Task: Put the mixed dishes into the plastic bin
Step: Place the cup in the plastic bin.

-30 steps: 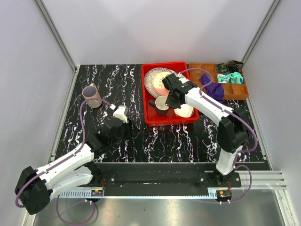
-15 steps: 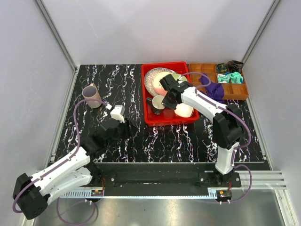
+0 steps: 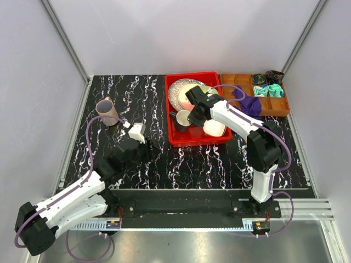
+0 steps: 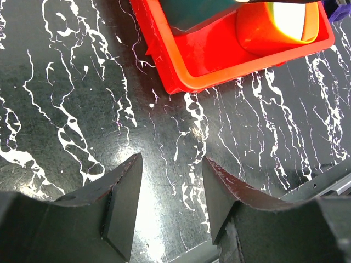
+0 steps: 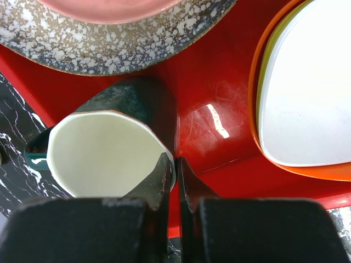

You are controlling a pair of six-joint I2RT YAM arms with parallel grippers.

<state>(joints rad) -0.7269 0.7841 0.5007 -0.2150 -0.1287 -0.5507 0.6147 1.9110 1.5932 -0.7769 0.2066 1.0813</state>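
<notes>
The red plastic bin stands at the table's middle back. In it lie the speckled grey plate with the pink-cream plate on it, the orange-white bowl and the dark green mug. My right gripper is shut on the mug's rim, one finger inside the mug, over the bin floor. The orange-white bowl is to its right. The mauve cup stands on the table at far left. My left gripper is open and empty above the table near the bin's front left corner.
A brown compartmented tray with purple and teal cloths stands right of the bin. Enclosure walls ring the black marbled table. In the top view my left gripper is left of the bin.
My right gripper has shifted slightly left inside the bin with the mug in it. My left arm has drawn back a little toward the near left.
</notes>
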